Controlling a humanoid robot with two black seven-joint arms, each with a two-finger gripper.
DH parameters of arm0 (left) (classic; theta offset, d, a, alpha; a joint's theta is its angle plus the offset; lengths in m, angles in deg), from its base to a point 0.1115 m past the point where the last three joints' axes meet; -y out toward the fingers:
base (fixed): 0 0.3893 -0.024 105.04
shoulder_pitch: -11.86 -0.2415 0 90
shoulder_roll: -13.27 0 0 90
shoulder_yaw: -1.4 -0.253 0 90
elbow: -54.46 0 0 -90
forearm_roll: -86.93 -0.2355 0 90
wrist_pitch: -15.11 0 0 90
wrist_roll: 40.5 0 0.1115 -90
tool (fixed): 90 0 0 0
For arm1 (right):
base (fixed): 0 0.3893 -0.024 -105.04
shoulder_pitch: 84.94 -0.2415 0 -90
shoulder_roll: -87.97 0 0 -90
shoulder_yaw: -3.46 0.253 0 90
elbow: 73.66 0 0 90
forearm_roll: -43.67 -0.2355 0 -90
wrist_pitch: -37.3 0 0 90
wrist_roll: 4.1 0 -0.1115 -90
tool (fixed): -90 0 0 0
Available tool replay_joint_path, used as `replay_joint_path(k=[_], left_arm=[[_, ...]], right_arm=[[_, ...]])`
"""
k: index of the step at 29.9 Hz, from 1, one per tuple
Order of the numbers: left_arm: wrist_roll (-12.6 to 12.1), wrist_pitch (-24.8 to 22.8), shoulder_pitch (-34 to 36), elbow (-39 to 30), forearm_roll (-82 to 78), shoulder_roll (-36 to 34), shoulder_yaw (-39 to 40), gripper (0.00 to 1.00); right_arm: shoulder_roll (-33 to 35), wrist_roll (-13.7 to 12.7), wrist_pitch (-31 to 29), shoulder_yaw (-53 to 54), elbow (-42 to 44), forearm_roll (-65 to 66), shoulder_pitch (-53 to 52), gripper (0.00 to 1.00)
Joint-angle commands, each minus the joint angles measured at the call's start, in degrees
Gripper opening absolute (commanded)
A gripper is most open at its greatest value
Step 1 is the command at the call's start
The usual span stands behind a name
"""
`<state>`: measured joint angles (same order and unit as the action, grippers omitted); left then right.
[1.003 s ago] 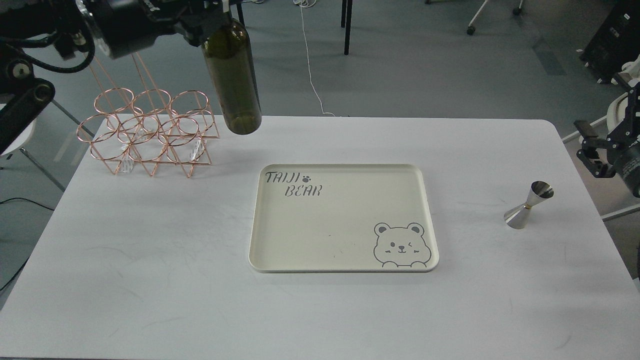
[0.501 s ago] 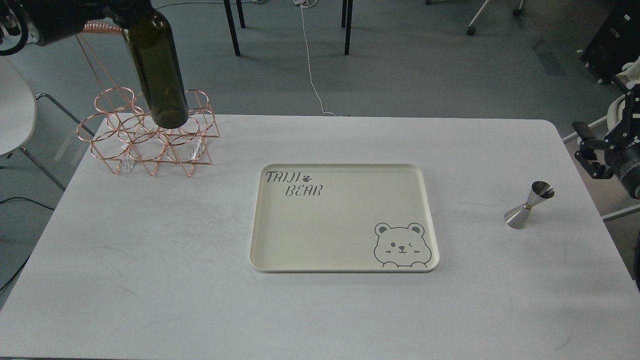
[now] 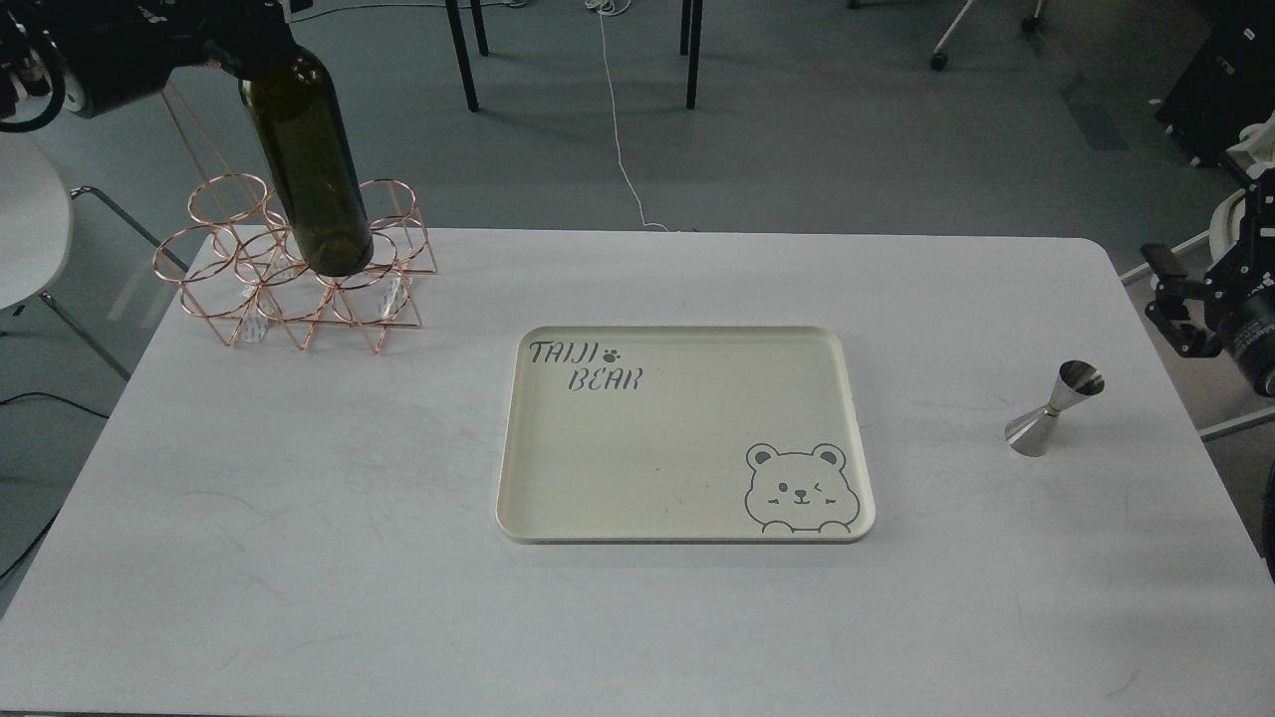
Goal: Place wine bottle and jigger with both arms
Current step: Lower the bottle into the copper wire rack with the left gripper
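The left hand [image 3: 254, 35] is clamped on the neck of the wine bottle [image 3: 309, 169], which is hung upright above the copper rack [image 3: 289, 264] at 10 o'clock, presumably for lowering into 1 ring. The right hand [image 3: 1180, 319] is seen at 3 o'clock; it is wide open. The jigger [image 3: 1054, 408] is stood on the surface [image 3: 299, 518] beside it, right of the tray [image 3: 687, 438].

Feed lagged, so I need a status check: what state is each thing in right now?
wine bottle: held by its neck, upright, base over the rack
left tool: at the bottle neck, fingers hidden
wire rack: standing on table, rings empty
tray: flat, empty
jigger: upright, untouched on table
right tool: apart from jigger, holding nothing
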<state>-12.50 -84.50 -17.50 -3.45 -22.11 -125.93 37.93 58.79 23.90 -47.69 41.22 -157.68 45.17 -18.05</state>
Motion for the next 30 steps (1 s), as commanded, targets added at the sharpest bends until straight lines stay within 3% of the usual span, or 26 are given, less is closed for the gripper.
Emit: replay_joint_path(k=[1,30], left_arm=[[0.0,0.0,0.0,0.5,0.2,0.1,-0.1,0.13],[0.0,2.2,-2.3,3.5,0.2,3.1,-0.6,0.19]], right_arm=[[0.1,0.0,0.0,-0.1,0.0,0.0,0.1,0.99],[0.9,0.0,0.0,0.2,-0.3,0.0,0.2,0.99]])
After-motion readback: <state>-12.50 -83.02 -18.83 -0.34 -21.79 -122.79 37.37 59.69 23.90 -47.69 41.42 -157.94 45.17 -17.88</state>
